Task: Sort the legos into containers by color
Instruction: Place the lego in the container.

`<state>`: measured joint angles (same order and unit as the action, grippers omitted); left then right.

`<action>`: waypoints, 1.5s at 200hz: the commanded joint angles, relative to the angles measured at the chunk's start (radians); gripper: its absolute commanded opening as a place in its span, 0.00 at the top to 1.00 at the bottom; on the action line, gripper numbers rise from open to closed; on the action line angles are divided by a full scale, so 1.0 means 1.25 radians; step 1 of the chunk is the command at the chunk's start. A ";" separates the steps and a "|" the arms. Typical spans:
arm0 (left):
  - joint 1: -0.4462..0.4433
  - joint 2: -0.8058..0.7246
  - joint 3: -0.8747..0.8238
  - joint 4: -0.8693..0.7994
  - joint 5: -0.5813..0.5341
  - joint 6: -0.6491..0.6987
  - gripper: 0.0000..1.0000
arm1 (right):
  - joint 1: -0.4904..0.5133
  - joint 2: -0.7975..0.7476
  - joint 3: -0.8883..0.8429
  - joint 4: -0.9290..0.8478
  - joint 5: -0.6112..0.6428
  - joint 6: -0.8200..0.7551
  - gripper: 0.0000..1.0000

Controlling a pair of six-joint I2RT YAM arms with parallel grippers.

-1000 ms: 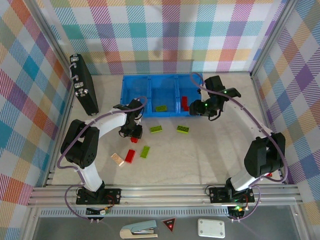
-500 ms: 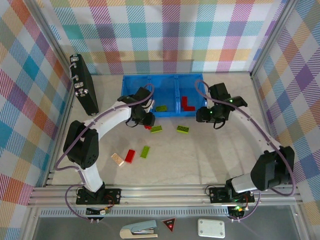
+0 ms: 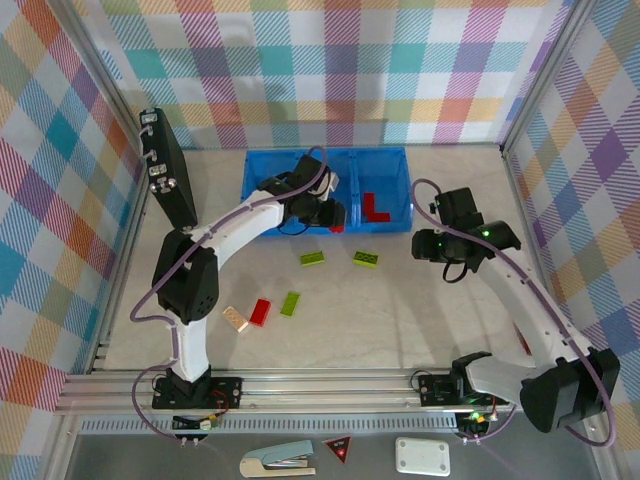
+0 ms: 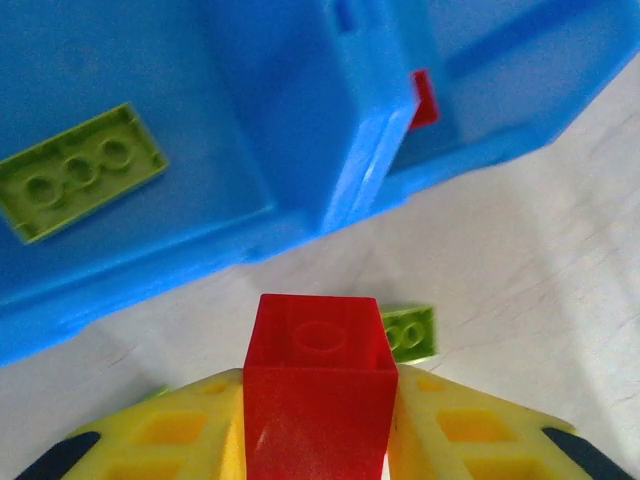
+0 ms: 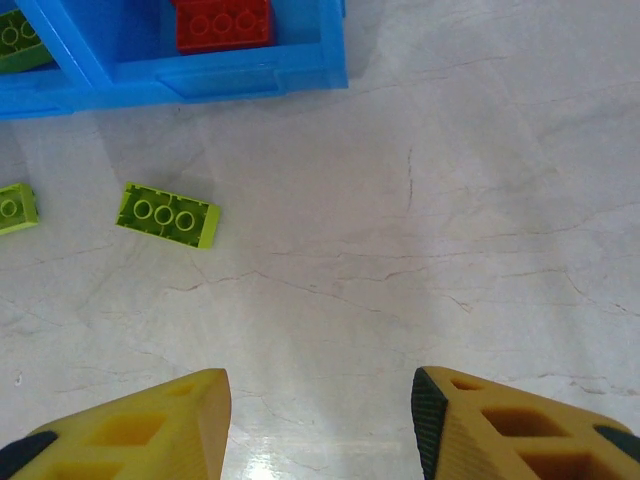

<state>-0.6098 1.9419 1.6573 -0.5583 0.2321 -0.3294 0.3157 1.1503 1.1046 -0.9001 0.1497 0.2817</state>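
Observation:
My left gripper (image 3: 335, 218) is shut on a red lego (image 4: 318, 380), held end-up between the yellow fingers (image 4: 170, 440). It hovers at the front edge of the blue containers (image 3: 268, 172), near the wall between the middle and right compartments. A green lego (image 4: 80, 172) lies in the middle one and red legos (image 3: 375, 208) lie in the right one. My right gripper (image 3: 422, 245) stands open and empty over bare table to the right of the tray. Loose on the table are green legos (image 3: 312, 258) (image 3: 366, 259) (image 3: 291, 303), a red one (image 3: 260, 312) and a cream one (image 3: 235, 319).
A flat black panel (image 3: 165, 165) leans at the back left. Plaid walls and metal rails close in the table on all sides. In the right wrist view a green lego (image 5: 167, 215) lies ahead on the left, below the tray's front wall (image 5: 230, 75).
My left gripper has carried the red lego from the table up and right to the tray's front edge. My right gripper has drawn back from the right compartment, leaving a red lego there.

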 commanded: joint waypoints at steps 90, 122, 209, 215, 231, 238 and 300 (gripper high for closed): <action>-0.090 0.111 0.040 0.419 -0.124 -0.176 0.65 | 0.005 -0.063 0.006 -0.065 0.042 0.009 0.48; -0.118 0.128 -0.014 0.566 -0.255 -0.163 0.65 | 0.005 -0.071 0.020 -0.078 0.052 0.003 0.48; -0.169 0.254 0.077 0.574 -0.427 -0.112 0.66 | 0.005 -0.055 0.039 -0.074 0.041 -0.002 0.48; -0.173 0.261 0.083 0.573 -0.436 -0.106 0.66 | 0.005 -0.053 0.040 -0.073 0.040 -0.001 0.48; -0.181 0.277 0.091 0.571 -0.452 -0.096 0.64 | 0.005 -0.053 0.045 -0.074 0.036 -0.002 0.48; -0.184 0.282 0.093 0.571 -0.457 -0.095 0.63 | 0.005 -0.052 0.046 -0.076 0.036 -0.002 0.48; -0.190 0.276 0.104 0.569 -0.436 -0.084 0.55 | 0.004 -0.060 0.051 -0.081 0.032 -0.004 0.47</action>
<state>-0.8375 2.2917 1.7477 0.1345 -0.3016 -0.4633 0.3157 1.0836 1.1431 -0.9844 0.1997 0.2836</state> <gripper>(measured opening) 0.445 0.526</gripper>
